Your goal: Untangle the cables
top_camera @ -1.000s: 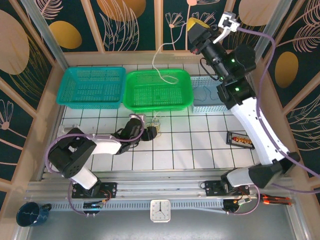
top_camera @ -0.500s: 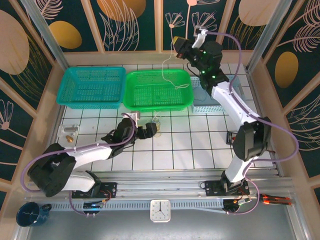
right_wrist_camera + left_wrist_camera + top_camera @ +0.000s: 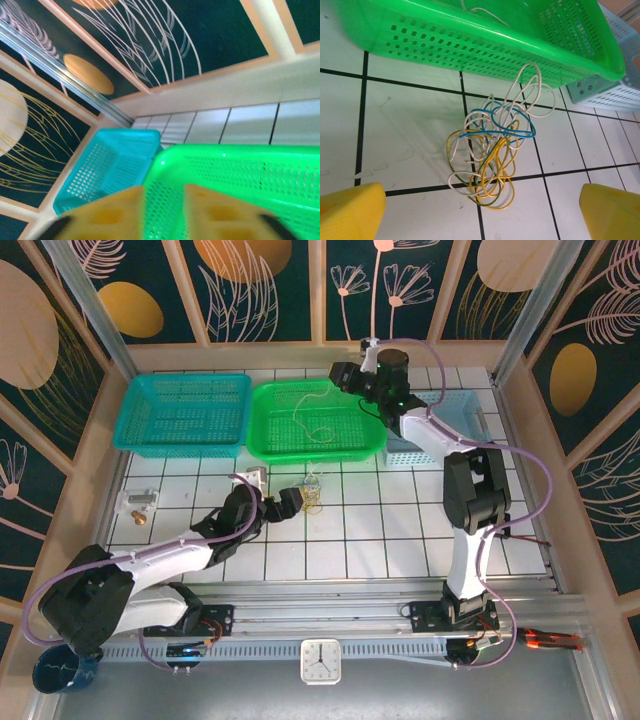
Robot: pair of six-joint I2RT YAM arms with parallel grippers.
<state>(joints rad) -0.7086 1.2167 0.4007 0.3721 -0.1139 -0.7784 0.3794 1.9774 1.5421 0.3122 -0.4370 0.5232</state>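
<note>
Now, the left gripper [image 3: 296, 502] sits low over the tiled table [image 3: 400, 530], its yellow fingers [image 3: 350, 212] spread wide and holding nothing. At its 3 o'clock lies the tangle of cables [image 3: 492, 160], white, yellow and blue. Bare tiles lie at the tangle's 3 and 6 o'clock, and the green basket [image 3: 300, 454] has its near wall just beside at 12. One white cable [image 3: 492, 15] lies inside that basket. The right gripper [image 3: 164, 210] hovers above its far right rim, fingers nearly together; whether they pinch anything cannot be told.

Light: bright and even, from overhead, on the white table [image 3: 400, 530].
Shadows: soft and faint, left of the cables [image 3: 492, 150].
Glare: mild sheen on the green basket [image 3: 470, 45].
Blur: right wrist view smeared; right hand [image 3: 164, 212] out of focus.
</note>
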